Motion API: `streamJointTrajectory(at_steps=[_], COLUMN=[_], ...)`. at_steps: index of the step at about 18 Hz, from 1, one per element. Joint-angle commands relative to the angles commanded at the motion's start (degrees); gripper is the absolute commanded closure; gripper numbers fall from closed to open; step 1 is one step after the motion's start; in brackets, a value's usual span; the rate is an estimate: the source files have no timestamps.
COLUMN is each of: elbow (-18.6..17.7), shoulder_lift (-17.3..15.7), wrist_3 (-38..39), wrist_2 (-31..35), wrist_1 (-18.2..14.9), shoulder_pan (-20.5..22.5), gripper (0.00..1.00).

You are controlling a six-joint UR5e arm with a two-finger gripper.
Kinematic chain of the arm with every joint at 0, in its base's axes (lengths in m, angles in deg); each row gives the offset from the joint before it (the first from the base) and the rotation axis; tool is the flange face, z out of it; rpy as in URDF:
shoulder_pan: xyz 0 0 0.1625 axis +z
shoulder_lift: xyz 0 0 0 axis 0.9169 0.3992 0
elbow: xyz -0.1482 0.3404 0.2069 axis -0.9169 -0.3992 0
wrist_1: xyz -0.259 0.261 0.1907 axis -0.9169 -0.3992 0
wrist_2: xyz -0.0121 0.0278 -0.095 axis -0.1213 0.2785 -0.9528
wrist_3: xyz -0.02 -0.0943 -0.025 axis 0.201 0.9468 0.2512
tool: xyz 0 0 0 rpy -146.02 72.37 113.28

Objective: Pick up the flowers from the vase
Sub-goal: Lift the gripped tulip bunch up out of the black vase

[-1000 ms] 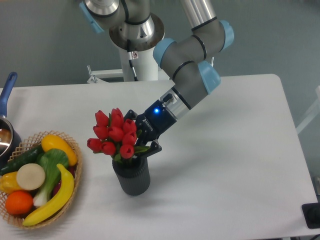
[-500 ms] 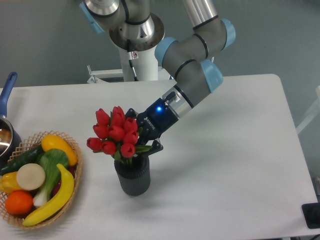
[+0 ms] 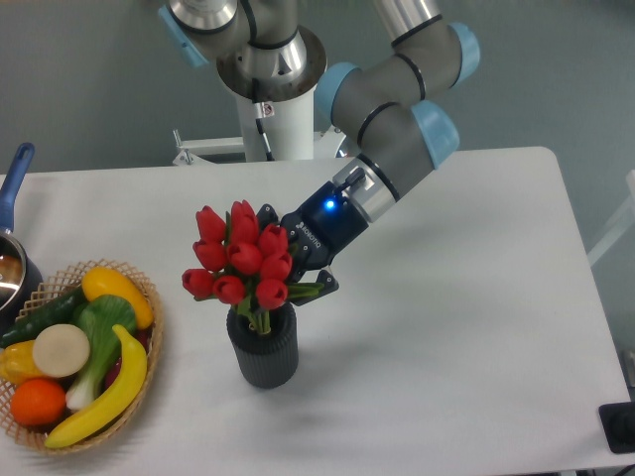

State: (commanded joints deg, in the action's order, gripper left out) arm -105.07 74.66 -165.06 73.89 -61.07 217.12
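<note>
Flowers [image 3: 241, 260] stick up out of the vase [image 3: 263, 347], and the gripper [image 3: 290, 266] comes at them from the right side, low down by the leaves and just under the red heads. It grabs there because the stems are tied in one bunch, so one squeeze can lift them all. The fingers look closed on the bunch, with one dark finger poking out past the leaves, though the tulips hide the other side. The stems are in the vase mouth, so the flowers are not out yet. The vase stands straight on the white table [image 3: 466, 327], near the fruit basket [image 3: 149, 342] on the left but not touching it. A pot [image 3: 12, 263] peeks in at the far left edge. Compared with a moment ago, the flowers sit higher and a bit more to the right, more green stem shows above the vase rim, and the arm has risen too. The vase has not moved.
</note>
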Motion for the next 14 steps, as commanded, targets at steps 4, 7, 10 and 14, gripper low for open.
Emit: streamJointTrajectory(at_steps=[4, 7, 10, 14], elbow=[0.17, 1.40, 1.58, 1.41], shoulder_lift=[-1.84, -2.29, -3.43, -5.53], wrist_3=[3.69, 5.97, 8.96, 12.21], wrist_2=[0.00, -0.17, -0.17, -0.17], wrist_1=[0.00, 0.00, 0.00, -0.09], shoulder_pan=[1.23, 1.32, 1.41, 1.14], gripper=[0.49, 0.48, 0.49, 0.48])
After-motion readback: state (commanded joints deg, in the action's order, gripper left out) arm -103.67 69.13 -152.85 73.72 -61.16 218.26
